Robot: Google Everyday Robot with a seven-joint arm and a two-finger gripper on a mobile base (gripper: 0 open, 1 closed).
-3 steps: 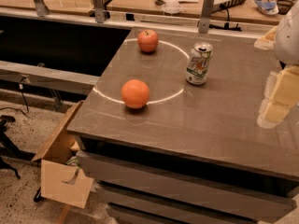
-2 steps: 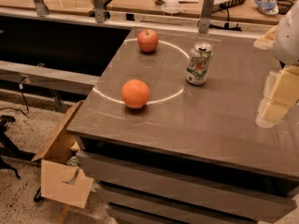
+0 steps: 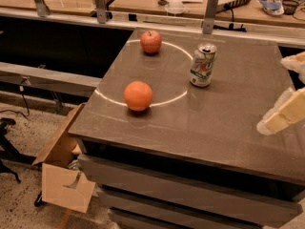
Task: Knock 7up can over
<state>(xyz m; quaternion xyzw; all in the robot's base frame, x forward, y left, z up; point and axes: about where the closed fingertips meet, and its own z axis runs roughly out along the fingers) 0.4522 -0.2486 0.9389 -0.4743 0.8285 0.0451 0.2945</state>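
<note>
The 7up can [image 3: 203, 65] stands upright on the grey table [image 3: 224, 123], right of the table's middle, with its silver top and pull tab showing. My gripper [image 3: 279, 92] is at the right edge of the view, to the right of the can and a little nearer the camera, well apart from it. Its pale fingers [image 3: 285, 114] stand spread apart and hold nothing.
An orange [image 3: 138, 95] sits left of the can, nearer the front, and a red apple [image 3: 150, 41] at the back left, both on a thin white ring marked on the table. An open cardboard box [image 3: 64, 175] stands on the floor, lower left. A cluttered bench runs behind.
</note>
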